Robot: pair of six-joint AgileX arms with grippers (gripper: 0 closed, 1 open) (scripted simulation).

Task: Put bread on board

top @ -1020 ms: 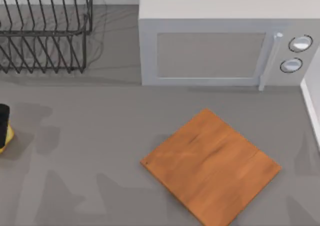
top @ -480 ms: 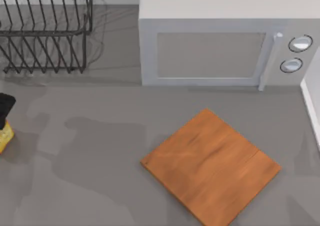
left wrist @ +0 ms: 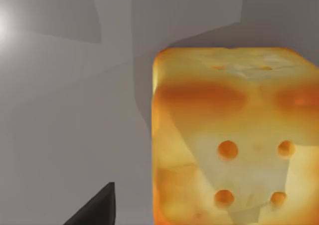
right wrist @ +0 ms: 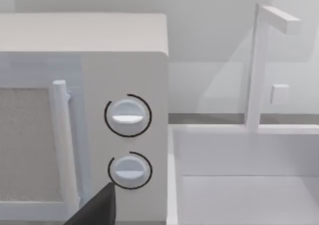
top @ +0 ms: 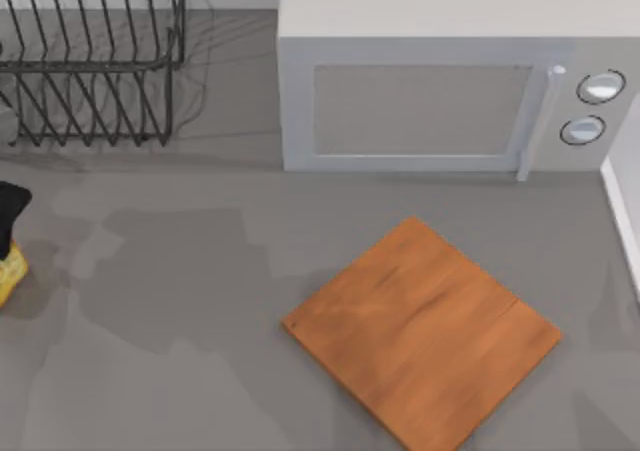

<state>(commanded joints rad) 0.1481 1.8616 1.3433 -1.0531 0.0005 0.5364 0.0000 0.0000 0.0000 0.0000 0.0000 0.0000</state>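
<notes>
The bread (top: 7, 276) is a small golden-yellow slice lying on the table at the far left edge of the top view. In the left wrist view the bread (left wrist: 234, 140) looms close, brown-crusted with reddish spots. My left gripper (top: 9, 211) hovers just over it, and one dark fingertip (left wrist: 98, 207) stands apart from the slice's side without touching it. The board (top: 420, 331) is a large orange-brown wooden square lying flat on the table right of centre, with nothing on it. One dark fingertip (right wrist: 99, 207) of my right gripper faces the microwave.
A grey microwave (top: 450, 81) stands behind the board, its knobs (right wrist: 127, 116) toward the right. A black wire dish rack (top: 90, 61) fills the back left corner. A white sink (right wrist: 244, 185) borders the table's right edge (top: 625, 211).
My left gripper has shifted slightly toward the back at the left edge, and its shadows on the table have spread. The bread and board have stayed put.
</notes>
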